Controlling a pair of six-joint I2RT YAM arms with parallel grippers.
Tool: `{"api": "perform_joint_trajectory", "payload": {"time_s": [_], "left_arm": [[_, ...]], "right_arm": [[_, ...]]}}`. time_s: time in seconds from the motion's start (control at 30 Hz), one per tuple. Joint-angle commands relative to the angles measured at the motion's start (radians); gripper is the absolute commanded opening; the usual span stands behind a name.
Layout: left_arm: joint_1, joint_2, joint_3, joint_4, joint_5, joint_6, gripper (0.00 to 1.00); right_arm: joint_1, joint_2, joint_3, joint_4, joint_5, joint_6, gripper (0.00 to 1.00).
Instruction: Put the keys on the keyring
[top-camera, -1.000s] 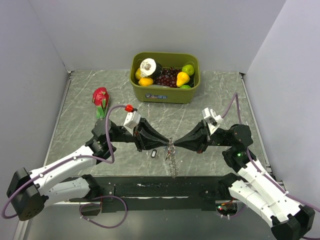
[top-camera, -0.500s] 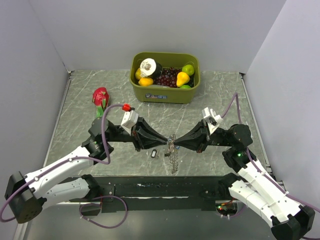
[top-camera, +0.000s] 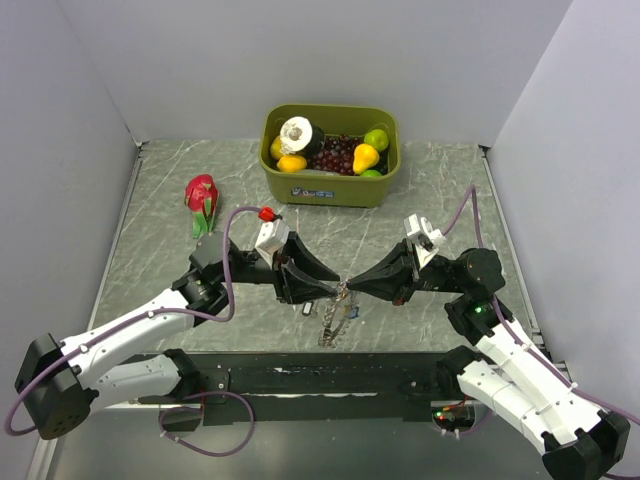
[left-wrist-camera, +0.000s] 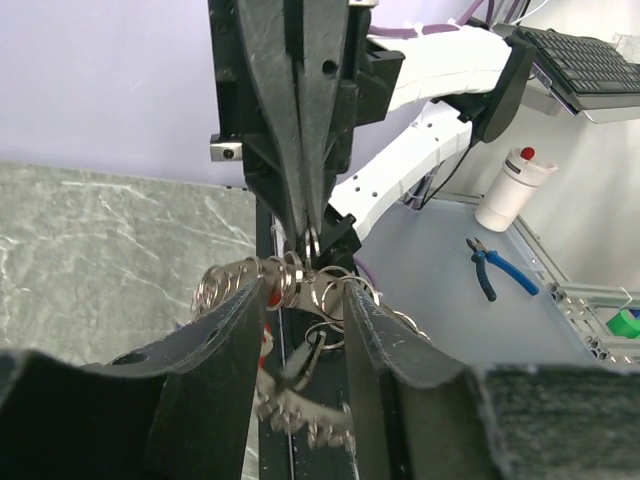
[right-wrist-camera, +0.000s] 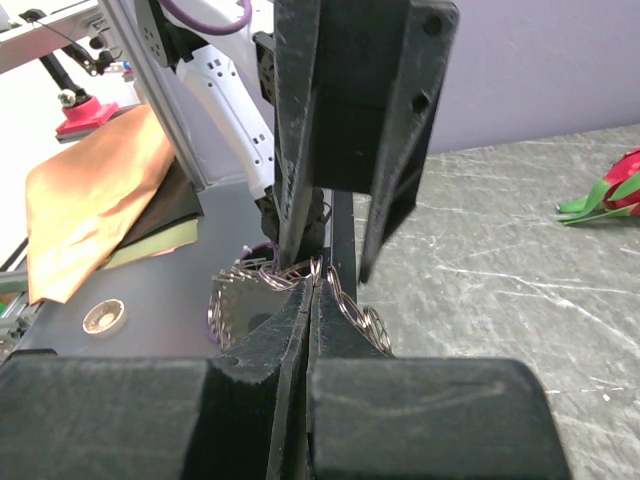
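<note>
I've got the right gripper (top-camera: 349, 286) clenched on the keyring (top-camera: 334, 322), hanging it off the surface (top-camera: 165, 255) for threading; left gripper (top-camera: 334, 286) jaws parted astride its coil

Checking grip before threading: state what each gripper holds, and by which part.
Right gripper pinches the keyring by the top of its coiled rim; left gripper stands open astride it, clamping nothing.

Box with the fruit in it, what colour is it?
The box is olive green; the top view shows it best.
</note>
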Motion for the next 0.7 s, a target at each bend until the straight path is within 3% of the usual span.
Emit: {"api": "perform_joint_trajectory", "payload": {"time_s": [0.0, 0.23, 0.47, 0.67], "left_arm": [[0.002, 0.009, 0.004, 0.079, -0.001, -0.023, 0.43], [0.002, 0.014, 0.010, 0.109, 0.000, -0.038, 0.38], [0.004, -0.016, 0.023, 0.067, -0.032, -0.018, 0.44], [0.004, -0.050, 0.038, 0.024, -0.025, -0.008, 0.43]], "right_arm": [[0.005, -0.021, 0.017, 0.063, 0.001, 0.003, 0.00], [0.006, -0.032, 0.012, 0.056, 0.003, -0.003, 0.00], [0.005, -0.032, 0.006, 0.050, 0.009, -0.011, 0.00], [0.005, -0.024, 0.003, 0.071, 0.003, -0.002, 0.00]]}}
